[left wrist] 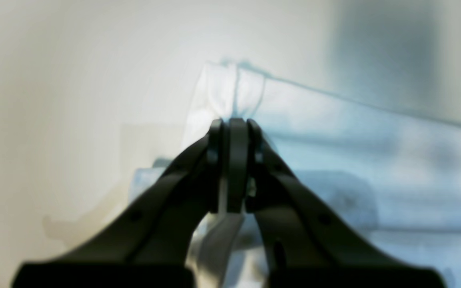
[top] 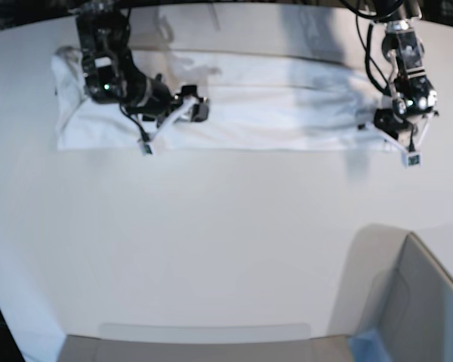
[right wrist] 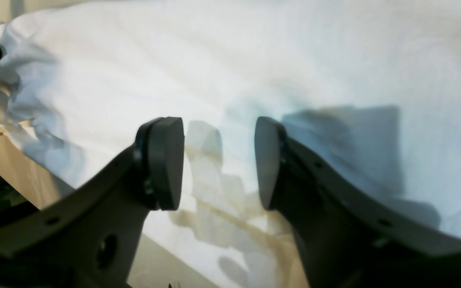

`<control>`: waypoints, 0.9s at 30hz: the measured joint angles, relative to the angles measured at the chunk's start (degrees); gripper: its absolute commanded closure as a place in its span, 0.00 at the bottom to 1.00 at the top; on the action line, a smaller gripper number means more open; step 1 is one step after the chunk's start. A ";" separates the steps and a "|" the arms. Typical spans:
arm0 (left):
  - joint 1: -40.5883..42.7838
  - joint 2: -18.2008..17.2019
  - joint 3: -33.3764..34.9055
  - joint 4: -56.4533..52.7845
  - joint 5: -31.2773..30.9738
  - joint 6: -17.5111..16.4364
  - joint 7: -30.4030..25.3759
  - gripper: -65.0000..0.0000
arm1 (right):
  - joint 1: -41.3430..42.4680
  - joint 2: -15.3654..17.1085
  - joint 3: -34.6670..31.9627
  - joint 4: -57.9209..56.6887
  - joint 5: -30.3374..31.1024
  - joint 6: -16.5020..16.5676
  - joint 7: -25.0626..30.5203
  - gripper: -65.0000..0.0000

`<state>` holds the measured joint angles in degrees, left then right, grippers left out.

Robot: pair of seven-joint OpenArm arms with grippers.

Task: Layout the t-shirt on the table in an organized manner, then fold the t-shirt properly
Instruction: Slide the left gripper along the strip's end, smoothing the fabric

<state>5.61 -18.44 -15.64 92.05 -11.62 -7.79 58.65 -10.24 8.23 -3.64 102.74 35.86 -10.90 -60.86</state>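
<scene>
The white t-shirt (top: 272,105) lies as a long flat band across the far part of the white table (top: 211,241). At its right end in the base view, my left gripper (top: 392,134) is raised above the table. In the left wrist view this gripper (left wrist: 234,122) is shut, with a bunched edge of the t-shirt (left wrist: 230,92) pinched between its fingertips. My right gripper (top: 196,110) hovers over the band's left-middle part. Seen from the right wrist, it (right wrist: 218,160) stands open just above the t-shirt (right wrist: 294,60) with nothing between its pads. The print is hidden.
A grey box with a blue corner (top: 415,302) stands at the near right of the table. The t-shirt's left end (top: 68,83) is rumpled. The table's curved far edge (top: 234,9) runs just behind the shirt.
</scene>
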 measured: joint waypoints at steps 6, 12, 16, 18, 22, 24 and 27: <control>-0.37 -0.74 -0.11 -0.02 0.00 0.02 0.26 0.98 | -0.42 0.00 0.00 0.00 0.13 0.20 0.39 0.55; -1.27 -1.46 -0.11 -0.09 0.02 0.02 0.39 0.98 | -0.42 0.00 0.00 0.00 0.13 0.20 0.39 0.55; -2.67 -1.42 -0.11 -0.11 0.15 0.04 1.05 0.98 | -0.55 0.00 0.00 0.00 0.15 0.20 0.42 0.55; -3.89 -1.46 -0.11 -0.11 0.00 0.02 0.81 0.98 | -0.72 0.00 0.00 0.00 0.15 0.20 0.48 0.55; -5.55 -1.51 -0.11 -2.73 -0.04 -0.07 0.22 0.98 | -1.05 0.02 0.04 0.02 0.22 0.24 0.68 0.55; -6.12 -2.45 -0.09 -4.87 -0.48 -0.22 0.44 0.98 | -1.16 0.00 0.07 0.02 0.37 0.22 0.79 0.55; -6.45 -3.52 -0.11 -6.01 -0.39 -0.17 0.66 0.93 | -1.16 -0.02 0.09 0.02 0.57 0.24 0.66 0.55</control>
<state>-0.84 -21.96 -15.75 86.04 -12.01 -7.97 59.31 -11.40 8.21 -3.55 102.76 36.42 -10.66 -60.20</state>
